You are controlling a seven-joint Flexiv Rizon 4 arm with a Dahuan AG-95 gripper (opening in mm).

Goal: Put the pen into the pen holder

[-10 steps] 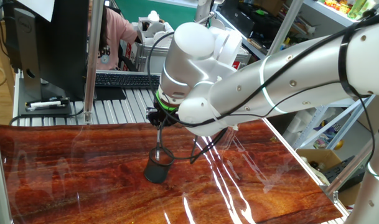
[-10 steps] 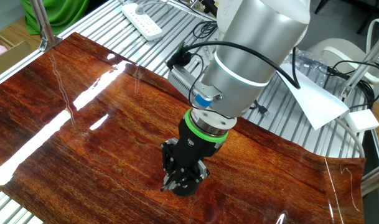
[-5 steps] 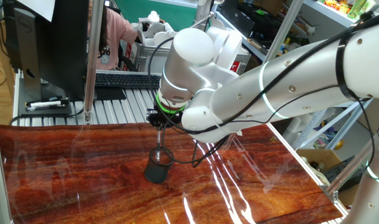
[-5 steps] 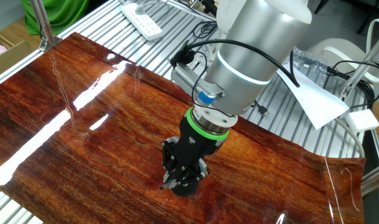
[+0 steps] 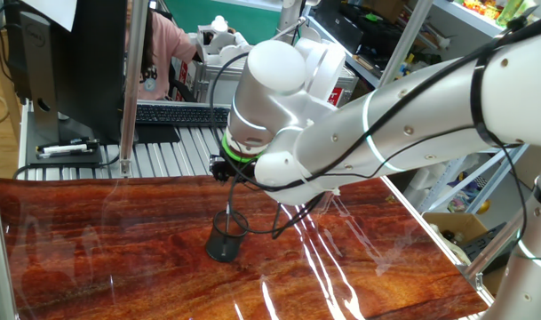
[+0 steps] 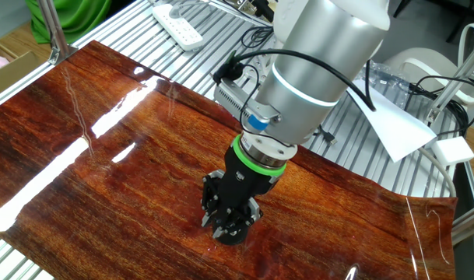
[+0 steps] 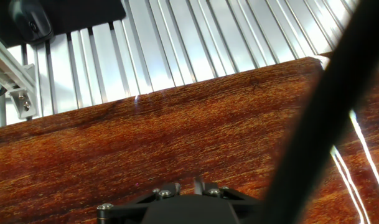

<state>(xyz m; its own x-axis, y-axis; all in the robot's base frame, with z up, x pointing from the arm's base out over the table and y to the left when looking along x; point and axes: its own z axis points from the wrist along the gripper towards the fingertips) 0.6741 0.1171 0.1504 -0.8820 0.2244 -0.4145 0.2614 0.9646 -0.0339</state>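
Note:
The pen holder (image 5: 224,245), a small black mesh cup, stands on the wood-patterned table top (image 5: 92,258). My gripper (image 5: 229,182) hangs straight above it. It is shut on the pen (image 5: 229,203), a thin black stick held upright with its lower end inside the cup. In the other fixed view the gripper (image 6: 230,227) covers most of the cup (image 6: 235,239), and the pen is hidden. In the hand view only the gripper's black base (image 7: 183,208) shows over the wood. A blurred black bar (image 7: 320,118) crosses the right side there.
Behind the table top lie aluminium slats (image 5: 172,156) with a keyboard (image 5: 177,114) and a monitor (image 5: 70,62). A person in pink (image 5: 168,49) sits beyond. A power strip (image 6: 178,26) and white paper (image 6: 396,124) lie on the slats.
The gripper has stayed over the cup with the pen in it. The arm's upper links have shifted only slightly.

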